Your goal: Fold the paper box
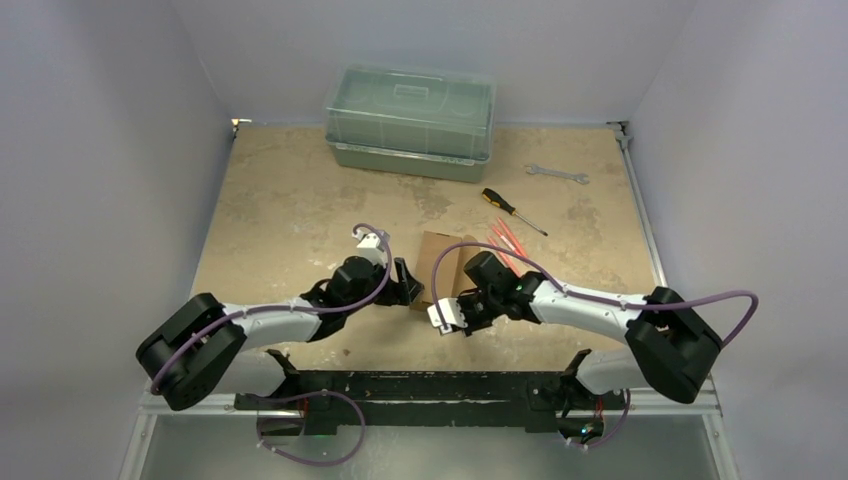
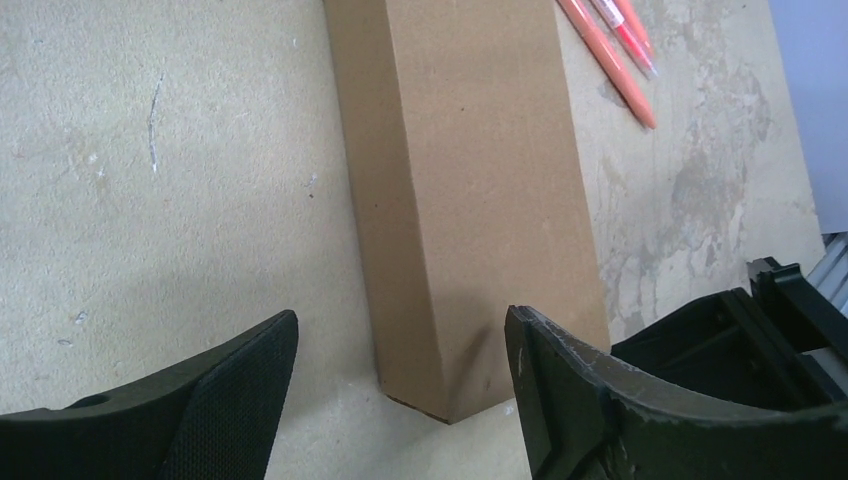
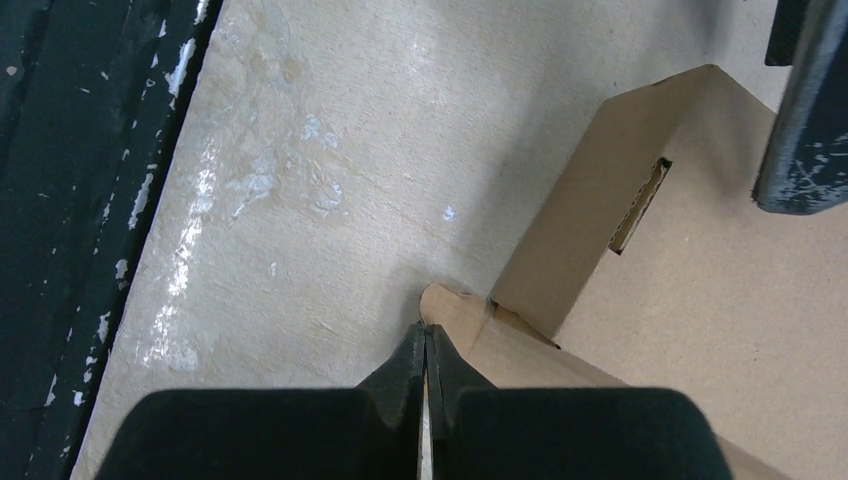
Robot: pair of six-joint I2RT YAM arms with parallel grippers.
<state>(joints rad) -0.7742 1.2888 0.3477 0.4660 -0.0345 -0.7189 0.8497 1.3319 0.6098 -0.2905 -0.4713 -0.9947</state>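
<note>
The brown paper box lies on the table between my two grippers, partly folded into a long carton. In the left wrist view the paper box runs away from me. My left gripper stands open, its fingers on either side of the box's near corner and not touching it. In the right wrist view the box shows a raised side panel with a slot and a small rounded flap. My right gripper is shut, its tips right at that flap's edge. In the top view the left gripper and right gripper meet at the box's near end.
A large green-grey lidded plastic container stands at the back. A wrench, a screwdriver and orange-red pens lie right of the box; the pens also show in the left wrist view. The black base rail runs along the near edge.
</note>
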